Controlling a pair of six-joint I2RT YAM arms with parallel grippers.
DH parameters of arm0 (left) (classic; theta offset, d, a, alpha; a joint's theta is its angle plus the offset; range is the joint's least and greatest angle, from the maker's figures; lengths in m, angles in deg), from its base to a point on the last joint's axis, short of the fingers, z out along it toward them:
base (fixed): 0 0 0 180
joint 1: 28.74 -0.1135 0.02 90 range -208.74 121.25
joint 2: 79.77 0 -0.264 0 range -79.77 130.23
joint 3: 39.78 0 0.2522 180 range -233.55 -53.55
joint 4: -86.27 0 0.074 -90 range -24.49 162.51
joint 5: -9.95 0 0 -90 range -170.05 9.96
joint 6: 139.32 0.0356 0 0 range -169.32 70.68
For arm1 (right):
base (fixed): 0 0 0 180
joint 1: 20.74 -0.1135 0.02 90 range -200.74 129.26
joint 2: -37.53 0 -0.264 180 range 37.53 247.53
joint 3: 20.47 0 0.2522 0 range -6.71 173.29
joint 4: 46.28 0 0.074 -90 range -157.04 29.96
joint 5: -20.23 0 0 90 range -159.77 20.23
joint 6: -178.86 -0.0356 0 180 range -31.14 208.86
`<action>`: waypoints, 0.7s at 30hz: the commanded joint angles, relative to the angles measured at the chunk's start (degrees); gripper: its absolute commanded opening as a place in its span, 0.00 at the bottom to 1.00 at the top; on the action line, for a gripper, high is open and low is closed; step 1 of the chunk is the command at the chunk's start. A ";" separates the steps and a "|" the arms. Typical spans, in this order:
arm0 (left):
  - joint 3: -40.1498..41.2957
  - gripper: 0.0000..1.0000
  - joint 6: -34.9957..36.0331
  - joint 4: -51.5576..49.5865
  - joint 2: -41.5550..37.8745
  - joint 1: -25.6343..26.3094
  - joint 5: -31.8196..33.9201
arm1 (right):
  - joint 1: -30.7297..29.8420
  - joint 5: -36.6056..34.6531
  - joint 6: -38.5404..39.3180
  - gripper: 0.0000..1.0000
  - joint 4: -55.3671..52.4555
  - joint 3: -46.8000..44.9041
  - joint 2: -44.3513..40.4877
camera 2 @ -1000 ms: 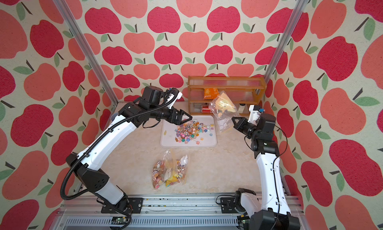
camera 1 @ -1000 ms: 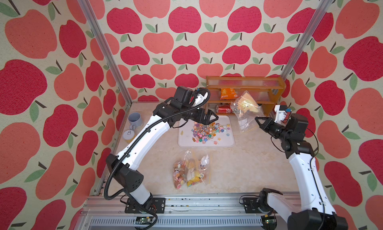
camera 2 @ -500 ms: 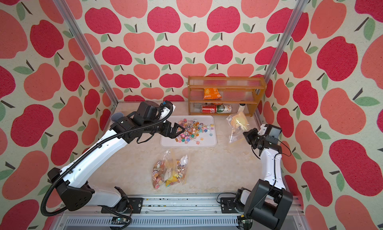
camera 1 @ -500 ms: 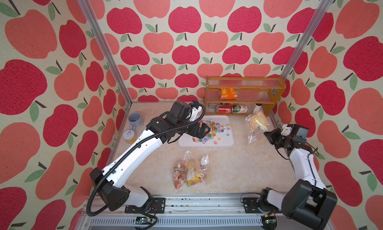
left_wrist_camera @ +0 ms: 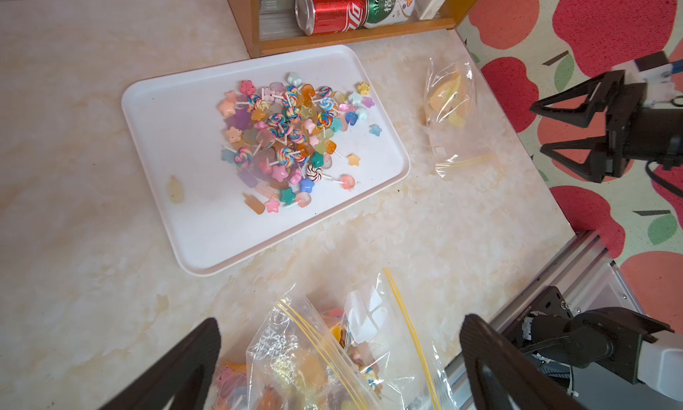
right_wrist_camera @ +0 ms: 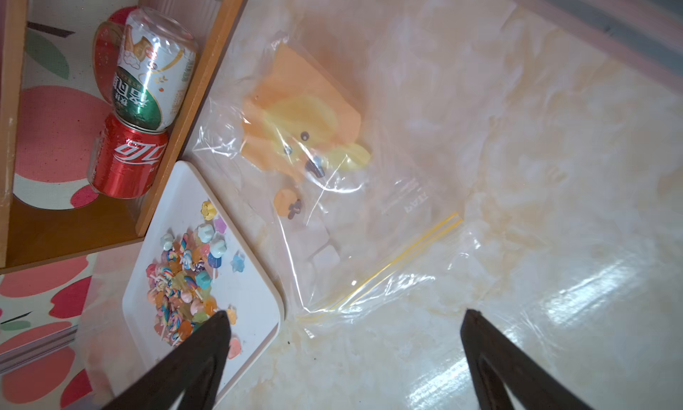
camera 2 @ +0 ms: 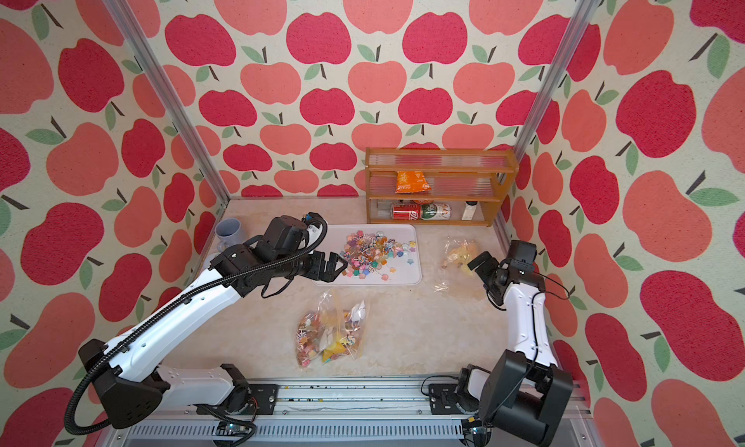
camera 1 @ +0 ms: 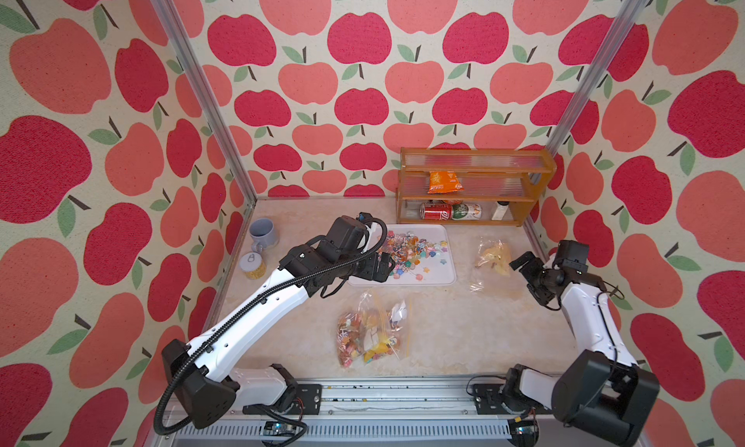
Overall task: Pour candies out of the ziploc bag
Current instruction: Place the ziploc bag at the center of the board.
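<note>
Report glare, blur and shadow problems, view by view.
Right wrist view: bright glare streaks the table, the clear bag shines, and the far background blurs. Left wrist view: candies are sharp, the near full bag slightly soft. Both top views: even light, faint shadows.

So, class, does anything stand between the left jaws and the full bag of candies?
Nothing visible does. The left jaws hang open over a corner of the tray, and only bare table lies between them and the full bag.

I see pink, blue, orange and swirl-striped candies [left_wrist_camera: 288,138] on a white tray [left_wrist_camera: 177,131], a beige marbled surface [left_wrist_camera: 74,94] and red-apple-print walls [camera 1: 358,42].
</note>
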 commanded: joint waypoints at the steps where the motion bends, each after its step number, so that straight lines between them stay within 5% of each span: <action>1: 1.64 1.00 -2.61 -1.79 -2.22 0.51 3.50 | -1.16 -8.44 3.92 0.99 -7.06 4.76 -2.96; 4: 3.41 1.00 -4.44 -2.65 -2.87 0.76 4.14 | -4.26 -7.61 5.86 0.99 -8.59 7.54 -5.47; 8: 5.26 0.99 -6.89 -3.88 -1.82 2.58 5.31 | -15.79 -6.00 7.89 0.97 -8.55 8.66 -8.60; 16: 2.68 0.89 -11.78 -10.82 5.03 8.28 10.19 | -36.21 -1.86 6.51 0.59 -6.16 6.30 -9.70; 21: 2.71 0.83 -15.76 -12.47 9.96 10.40 11.03 | -45.68 -0.83 4.46 0.52 -3.46 4.18 -9.90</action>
